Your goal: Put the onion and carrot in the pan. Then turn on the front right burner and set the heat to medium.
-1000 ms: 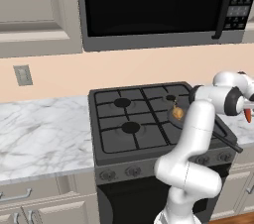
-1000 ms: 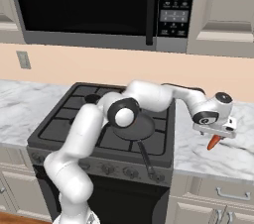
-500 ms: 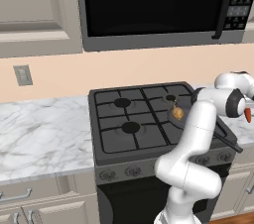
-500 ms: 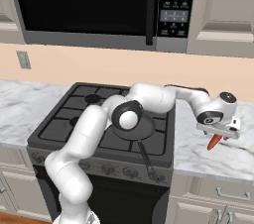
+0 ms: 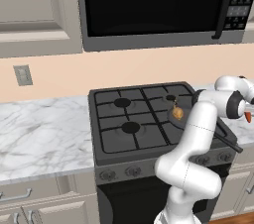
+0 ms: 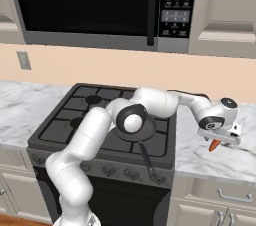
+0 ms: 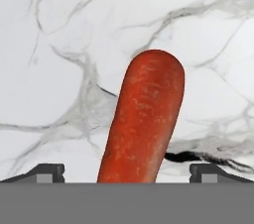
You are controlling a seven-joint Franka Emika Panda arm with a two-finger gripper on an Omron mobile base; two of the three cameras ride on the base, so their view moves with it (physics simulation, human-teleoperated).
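White marble worktop (image 6: 210,157) runs along both sides of a black gas stove (image 6: 75,120), with a dark microwave (image 6: 100,5) mounted above and a beige wall behind.

The gripper (image 6: 218,140) hangs over the worktop to the right of the stove, near the worktop's front edge, pointing downward. The carrot (image 7: 144,124) lies lengthwise between the two finger tips (image 7: 45,172), its rounded end pointing away from the hand. In the hand view the tips sit well out to either side of the carrot with marble showing in the gaps, so contact cannot be confirmed there; in the right base view the carrot (image 6: 214,145) lies on the worktop below the hand, and the jaws are open around it, not yet gripping it.

The left base view shows the onion (image 5: 177,113) lying in the pan (image 5: 191,128) on the front right burner, while the carrot (image 5: 247,117) is only an orange sliver at the picture's right edge beside the wrist. The right base view hides the onion behind the arm's elbow but shows the pan (image 6: 145,131) rim and its long black handle (image 6: 146,159) reaching toward the stove's front edge, plus the whole hand above the marble. The hand view gives the carrot's mottled skin close up.
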